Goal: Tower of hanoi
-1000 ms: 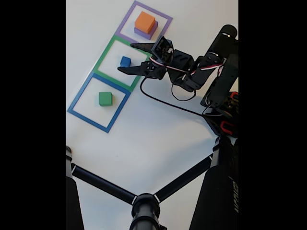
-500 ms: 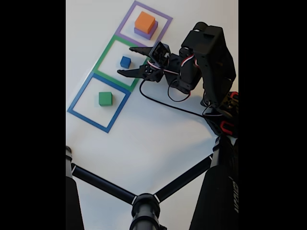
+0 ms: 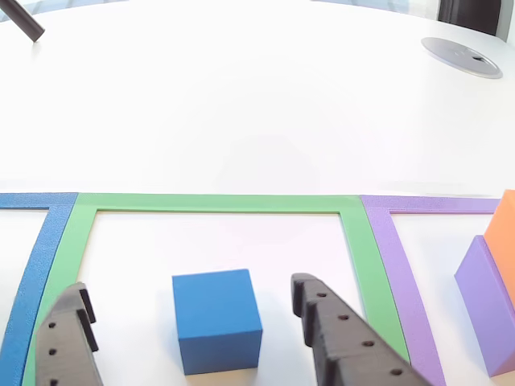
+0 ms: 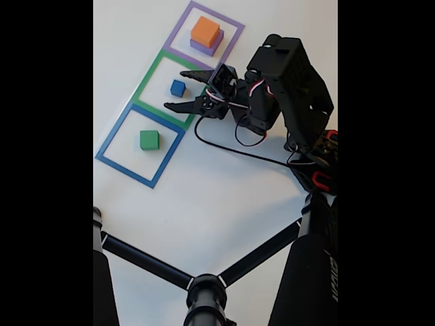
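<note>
A small blue cube (image 4: 177,87) sits inside the green square outline (image 4: 148,78). My gripper (image 4: 174,89) is open, with one finger on each side of the cube and not touching it. In the other view the blue cube (image 3: 216,320) lies between the two black fingers (image 3: 338,342) of the gripper (image 3: 189,285), with gaps on both sides. A green cube (image 4: 149,140) rests in the blue outline (image 4: 112,132). An orange cube (image 4: 205,31) is stacked on a purple block (image 4: 204,47) in the purple outline (image 4: 234,27); the orange cube (image 3: 503,237) and purple block (image 3: 483,301) also show at the other view's right edge.
Black tripod legs (image 4: 204,292) cross the bottom of the fixed view. The arm's base (image 4: 323,166) and a loose black cable (image 4: 231,146) lie to the right of the outlines. A grey round disc (image 3: 463,55) is set in the white table at the far right.
The arm has folded forward and the open gripper has stayed roughly in place, its fingers still flanking the blue cube. The cubes have not moved.
</note>
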You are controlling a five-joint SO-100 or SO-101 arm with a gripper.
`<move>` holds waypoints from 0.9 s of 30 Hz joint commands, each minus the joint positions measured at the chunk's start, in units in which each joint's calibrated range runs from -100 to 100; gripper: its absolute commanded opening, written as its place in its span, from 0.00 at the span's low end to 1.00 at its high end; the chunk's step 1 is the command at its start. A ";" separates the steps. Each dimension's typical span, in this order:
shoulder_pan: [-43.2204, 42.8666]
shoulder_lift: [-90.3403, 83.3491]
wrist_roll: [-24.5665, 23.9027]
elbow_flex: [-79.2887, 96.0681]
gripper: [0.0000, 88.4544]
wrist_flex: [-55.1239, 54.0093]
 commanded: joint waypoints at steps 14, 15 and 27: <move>-2.28 0.40 0.54 -1.70 0.21 0.91; -2.28 0.32 0.54 -1.70 0.20 1.15; -2.85 -0.65 0.54 -1.52 0.10 3.10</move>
